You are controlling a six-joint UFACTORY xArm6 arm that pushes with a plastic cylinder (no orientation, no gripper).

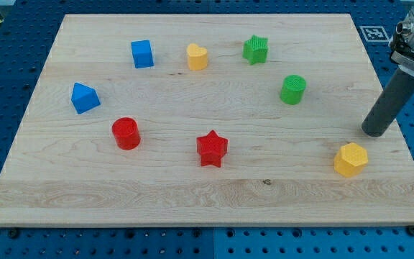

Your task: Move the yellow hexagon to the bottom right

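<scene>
**Desk:** What is shown in the camera view?

**Caption:** A wooden counter [192,180] is seen on a blue pegboard [6,72], with eight blocks spread across it. No jaws are fitted; a dark rod is carried instead, so nothing is gripped and no opening can be reported. My tip [374,134] is set down near the counter's right edge.

**Desk:** And the task's block?

**Caption:** The yellow hexagon [351,159] is found just below my tip and slightly to the view's left, close but not touching. It is already lying in the bottom right region, near the right edge and somewhat above the bottom edge.

**Desk:** Room for moving?

**Caption:** Bare wood is left below the hexagon and to its right. Any remaining push is judged to be short and downward, with care needed at the edge.

**Desk:** Neighbours?

**Caption:** The green cylinder [292,89] and red star [211,148] are kept well apart, as are the green star [255,50], yellow block [197,56], blue cube [142,54], blue wedge [85,98] and red cylinder [126,133].
</scene>
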